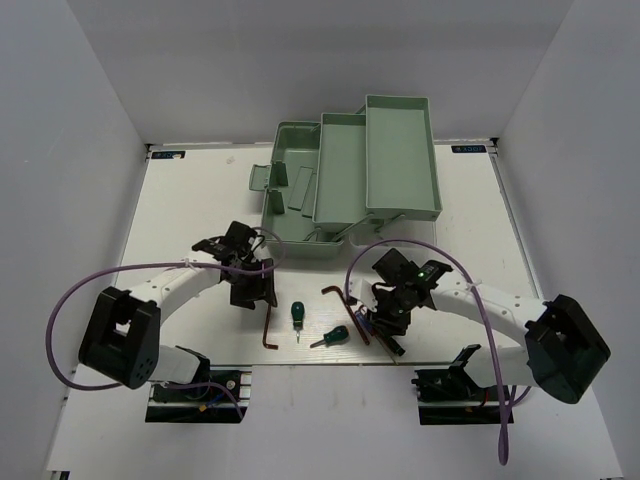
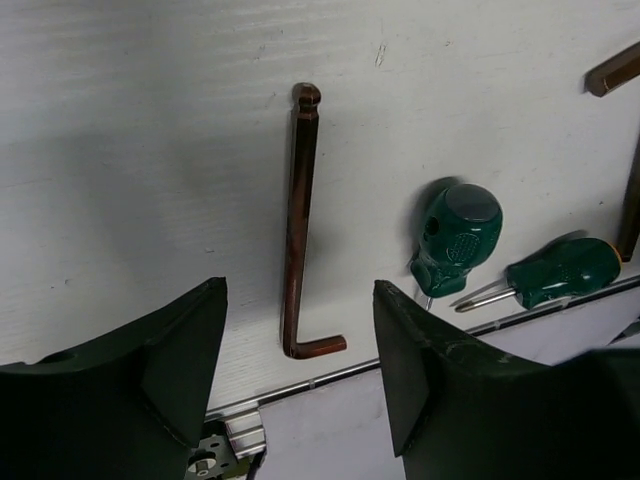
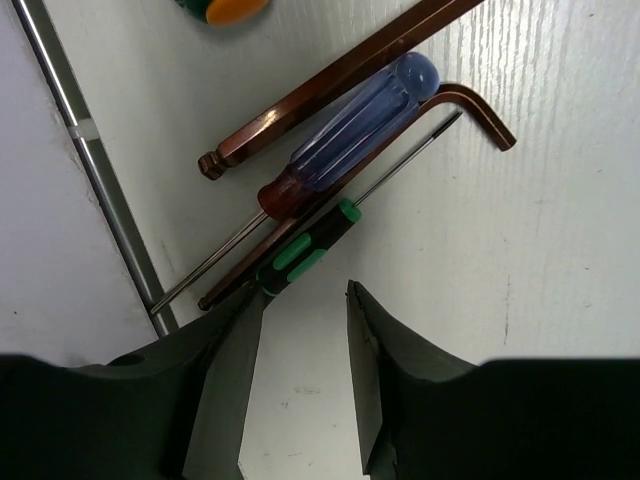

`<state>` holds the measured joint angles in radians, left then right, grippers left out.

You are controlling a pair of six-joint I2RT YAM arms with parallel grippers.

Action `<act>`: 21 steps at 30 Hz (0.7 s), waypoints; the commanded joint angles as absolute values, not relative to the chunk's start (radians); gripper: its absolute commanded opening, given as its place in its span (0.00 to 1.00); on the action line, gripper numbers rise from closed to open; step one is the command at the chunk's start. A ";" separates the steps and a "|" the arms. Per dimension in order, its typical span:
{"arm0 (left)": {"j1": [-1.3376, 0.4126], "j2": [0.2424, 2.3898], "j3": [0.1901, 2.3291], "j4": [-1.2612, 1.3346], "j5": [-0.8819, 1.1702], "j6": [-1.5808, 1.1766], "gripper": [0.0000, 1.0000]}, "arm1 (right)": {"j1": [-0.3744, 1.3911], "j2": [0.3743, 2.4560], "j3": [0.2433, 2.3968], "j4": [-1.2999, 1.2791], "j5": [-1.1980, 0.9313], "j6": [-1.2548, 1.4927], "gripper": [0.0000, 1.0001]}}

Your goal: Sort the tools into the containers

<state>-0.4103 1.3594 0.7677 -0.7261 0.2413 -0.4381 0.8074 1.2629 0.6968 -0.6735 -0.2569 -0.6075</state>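
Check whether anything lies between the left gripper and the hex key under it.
Nothing visible does. The left gripper hangs open over the hex key, which lies alone on bare table; the green screwdriver lies beside it, apart.

We see a hex key (image 2: 300, 220) of reddish-brown metal, smooth with a dull sheen. The stubby screwdriver (image 2: 455, 238) has a glossy green plastic handle. The blue screwdriver (image 3: 350, 130) has a clear, shiny plastic handle and a bright metal shaft. The table (image 2: 120, 130) is matt white and faintly grained. The toolbox (image 1: 400, 155) looks like smooth pale green plastic. The jaws look like matt black plastic.
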 commanded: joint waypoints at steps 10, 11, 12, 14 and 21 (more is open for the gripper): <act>-0.511 1.384 0.819 -0.715 0.155 -0.508 0.70 | 0.821 1.334 0.687 -0.592 -0.233 -0.548 0.46; -0.511 1.384 0.828 -0.715 0.155 -0.508 0.70 | 0.821 1.339 0.687 -0.588 -0.221 -0.540 0.46; -0.511 1.384 0.828 -0.715 0.144 -0.508 0.70 | 0.827 1.350 0.689 -0.578 -0.206 -0.531 0.46; -0.522 1.393 0.828 -0.715 0.144 -0.518 0.70 | 0.830 1.367 0.686 -0.557 -0.167 -0.509 0.46; -0.551 1.352 0.868 -0.703 0.133 -0.518 0.70 | 0.839 1.439 0.700 -0.512 -0.020 -0.445 0.41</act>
<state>-0.5396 1.3975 0.8246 -0.7250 0.1532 -0.5106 0.8375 1.3914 0.7033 -0.5545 -0.1226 -0.4789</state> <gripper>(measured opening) 0.702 0.415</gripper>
